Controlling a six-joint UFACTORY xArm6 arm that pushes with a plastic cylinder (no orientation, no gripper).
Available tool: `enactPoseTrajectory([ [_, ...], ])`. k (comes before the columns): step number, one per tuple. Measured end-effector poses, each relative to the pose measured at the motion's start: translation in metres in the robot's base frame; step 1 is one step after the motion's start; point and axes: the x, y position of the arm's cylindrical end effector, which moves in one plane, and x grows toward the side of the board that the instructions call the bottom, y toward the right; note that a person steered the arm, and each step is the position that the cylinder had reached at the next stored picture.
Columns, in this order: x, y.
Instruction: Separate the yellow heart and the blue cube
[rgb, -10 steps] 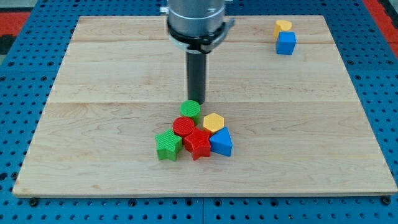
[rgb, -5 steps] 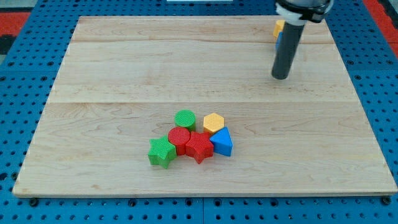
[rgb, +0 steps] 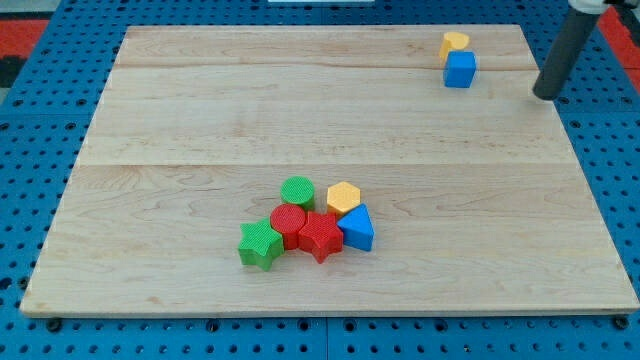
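The yellow heart (rgb: 455, 43) lies at the view's top right of the wooden board, touching the blue cube (rgb: 460, 69) just below it. My tip (rgb: 545, 95) is at the board's right edge, to the right of the blue cube and a little lower, well apart from both blocks.
A cluster sits at the lower middle of the board (rgb: 200, 120): green cylinder (rgb: 297, 191), yellow hexagon (rgb: 343, 197), red cylinder (rgb: 289, 221), red star (rgb: 320, 235), blue triangle (rgb: 357, 229), green star (rgb: 259, 244). Blue pegboard surrounds the board.
My tip has moved from beside the green cylinder up and right to the board's right edge. The green star and red cylinder have shifted slightly left and down.
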Motion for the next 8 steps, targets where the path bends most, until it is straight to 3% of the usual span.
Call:
enactPoseTrajectory([
  [2, -0.041, 0.045],
  [5, -0.124, 0.027],
  [8, -0.137, 0.007],
])
